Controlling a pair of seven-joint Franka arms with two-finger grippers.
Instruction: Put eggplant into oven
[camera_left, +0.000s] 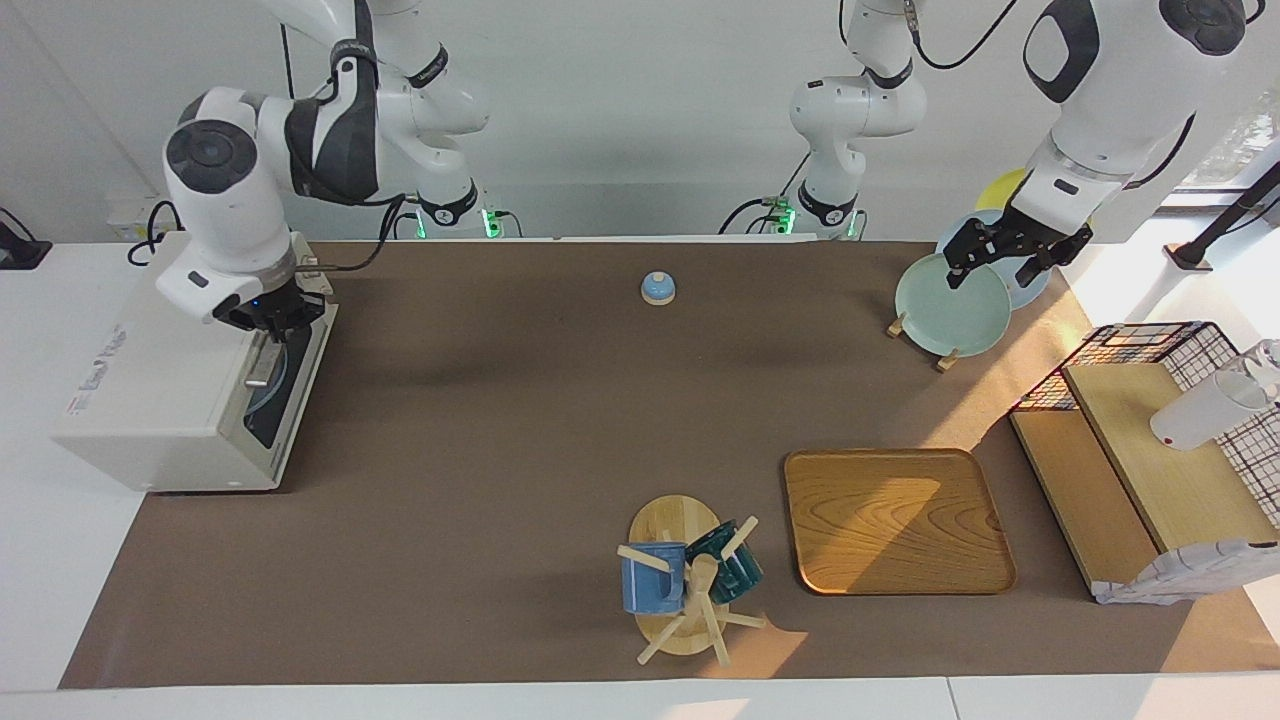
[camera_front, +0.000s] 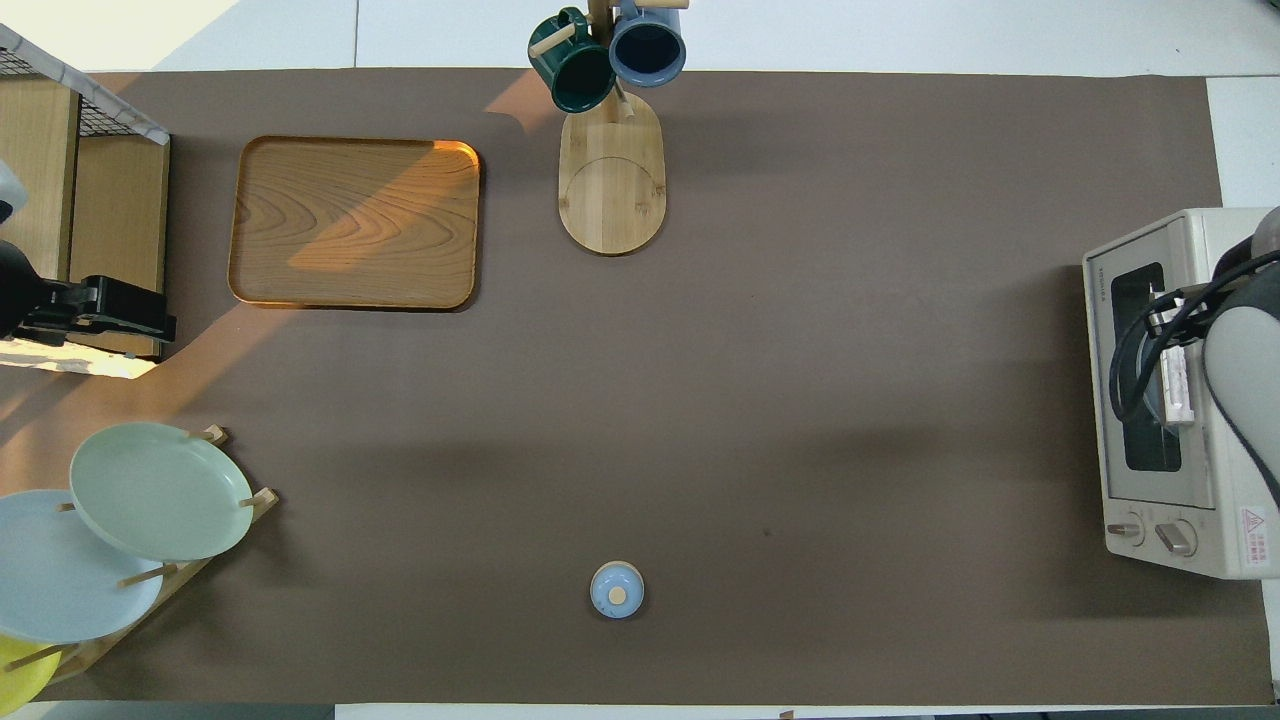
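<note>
The off-white oven (camera_left: 160, 400) stands at the right arm's end of the table with its dark glass door (camera_left: 285, 385) closed upright. It also shows in the overhead view (camera_front: 1140, 500). My right gripper (camera_left: 268, 318) is at the door's top edge, just above the metal bar handle (camera_left: 262, 362); in the overhead view the right gripper (camera_front: 1168, 335) is over the door glass. The eggplant is hidden. A bluish plate (camera_left: 277, 378) shows faintly through the glass. My left gripper (camera_left: 1005, 265) waits, open and empty, over the plate rack.
A rack with green, blue and yellow plates (camera_left: 950, 305) stands near the left arm. A small blue bell (camera_left: 657, 288), a wooden tray (camera_left: 895, 520), a mug tree with two mugs (camera_left: 685, 580) and a wire basket with a wooden shelf (camera_left: 1150, 440) are on the brown mat.
</note>
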